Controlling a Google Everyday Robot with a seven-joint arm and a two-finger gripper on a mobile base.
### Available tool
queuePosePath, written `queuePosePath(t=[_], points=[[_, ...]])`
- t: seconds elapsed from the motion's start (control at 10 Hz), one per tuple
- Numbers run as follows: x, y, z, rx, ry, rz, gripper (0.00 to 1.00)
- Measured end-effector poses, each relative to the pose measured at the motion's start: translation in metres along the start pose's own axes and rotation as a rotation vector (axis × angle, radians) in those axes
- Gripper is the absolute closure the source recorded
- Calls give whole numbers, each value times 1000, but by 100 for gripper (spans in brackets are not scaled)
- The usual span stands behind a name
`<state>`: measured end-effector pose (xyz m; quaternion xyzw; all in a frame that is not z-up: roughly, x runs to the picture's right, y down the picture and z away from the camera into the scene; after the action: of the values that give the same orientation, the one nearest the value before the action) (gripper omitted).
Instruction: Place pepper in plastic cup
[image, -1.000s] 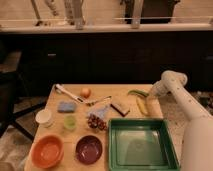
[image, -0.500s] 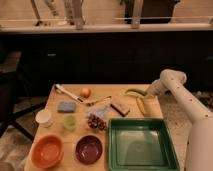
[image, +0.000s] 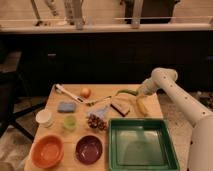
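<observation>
Camera view, slim curved dark-green pepper (image: 125, 92), end effector (image: 136, 93) beside it

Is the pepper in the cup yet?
No. The pepper is off the table at the tool, over the far right edge; the green cup stands far left of it.

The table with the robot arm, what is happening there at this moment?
A robot arm reaches in from the right, and its gripper is at the far right part of the wooden table, at one end of the green pepper. Just beside it lies the yellow banana-shaped piece. The green plastic cup stands on the left side, between the white cup and the green tray. The pepper is not yet in the cup.
</observation>
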<state>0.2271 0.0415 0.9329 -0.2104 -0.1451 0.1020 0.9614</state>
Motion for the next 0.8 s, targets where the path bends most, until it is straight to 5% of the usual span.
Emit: queuePosePath(t=[0.8], points=[[-65,19,14,-70,-88,-139,100]])
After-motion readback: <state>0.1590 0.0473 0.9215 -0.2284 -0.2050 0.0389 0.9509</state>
